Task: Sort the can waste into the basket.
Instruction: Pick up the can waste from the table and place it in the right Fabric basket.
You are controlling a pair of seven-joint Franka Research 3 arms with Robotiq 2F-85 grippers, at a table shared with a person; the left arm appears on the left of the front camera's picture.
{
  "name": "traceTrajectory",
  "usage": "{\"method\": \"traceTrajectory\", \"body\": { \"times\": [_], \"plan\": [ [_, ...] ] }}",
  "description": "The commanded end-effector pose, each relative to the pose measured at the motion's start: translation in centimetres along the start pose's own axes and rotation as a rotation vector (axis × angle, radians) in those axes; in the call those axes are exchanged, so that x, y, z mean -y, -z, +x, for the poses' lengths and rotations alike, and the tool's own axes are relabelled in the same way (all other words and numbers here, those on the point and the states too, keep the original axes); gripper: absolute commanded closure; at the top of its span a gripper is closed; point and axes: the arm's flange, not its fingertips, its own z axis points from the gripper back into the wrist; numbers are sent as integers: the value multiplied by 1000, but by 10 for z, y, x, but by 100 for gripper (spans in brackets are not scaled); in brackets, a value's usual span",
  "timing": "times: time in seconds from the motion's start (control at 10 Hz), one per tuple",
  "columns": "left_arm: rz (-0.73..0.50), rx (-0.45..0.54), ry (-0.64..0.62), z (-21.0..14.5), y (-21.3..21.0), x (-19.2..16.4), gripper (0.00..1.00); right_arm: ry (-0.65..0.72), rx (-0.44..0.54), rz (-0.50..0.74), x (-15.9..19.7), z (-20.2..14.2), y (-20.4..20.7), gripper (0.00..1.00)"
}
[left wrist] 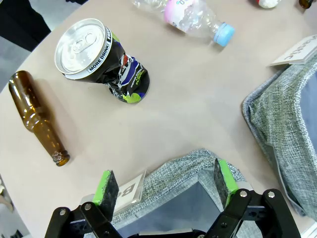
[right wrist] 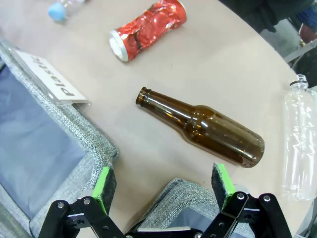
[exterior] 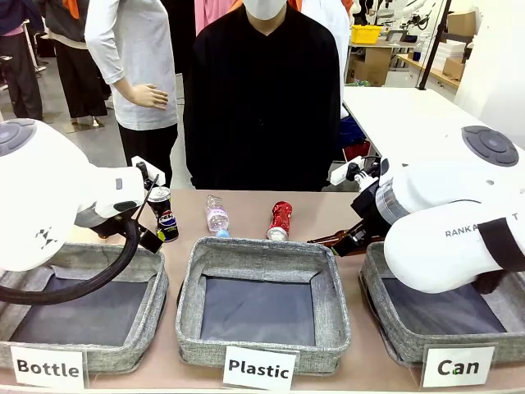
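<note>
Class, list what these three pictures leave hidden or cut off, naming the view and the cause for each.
Front view: the Can basket has its far side covered by the right arm.
Front view: the brown bottle shows its neck and parts of its body; that arm hides the rest.
Left wrist view: the red can is cut by the top edge.

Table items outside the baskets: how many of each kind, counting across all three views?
Cans: 2, black can, red can
Glass bottles: 2, brown bottle near black can, brown bottle near red can
Plastic bottles: 2, blue-capped bottle, plain clear bottle
Total: 6
</note>
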Motion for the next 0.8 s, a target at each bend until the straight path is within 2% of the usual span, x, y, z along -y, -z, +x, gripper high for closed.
{"method": "traceTrajectory", "body": {
  "times": [0.0, 0.3, 0.4, 0.5, 0.7],
  "plan": [
    [0, 0, 0, 0, 0, 0, 0, 1, 0, 0, 0, 0, 0, 0],
    [0, 0, 0, 0, 0, 0, 0, 0, 0, 0, 0, 0, 0, 0],
    [-81, 41, 109, -4, -19, -2, 0, 4, 0, 27, 3, 1, -12, 0],
    [-188, 97, 133, -2, -54, -2, 0, 72, 24, 107, 11, 5, -42, 0],
    [-358, 57, -1, 3, -116, 0, 0, 292, 24, 268, 30, 8, -100, 0]
  ]
}}
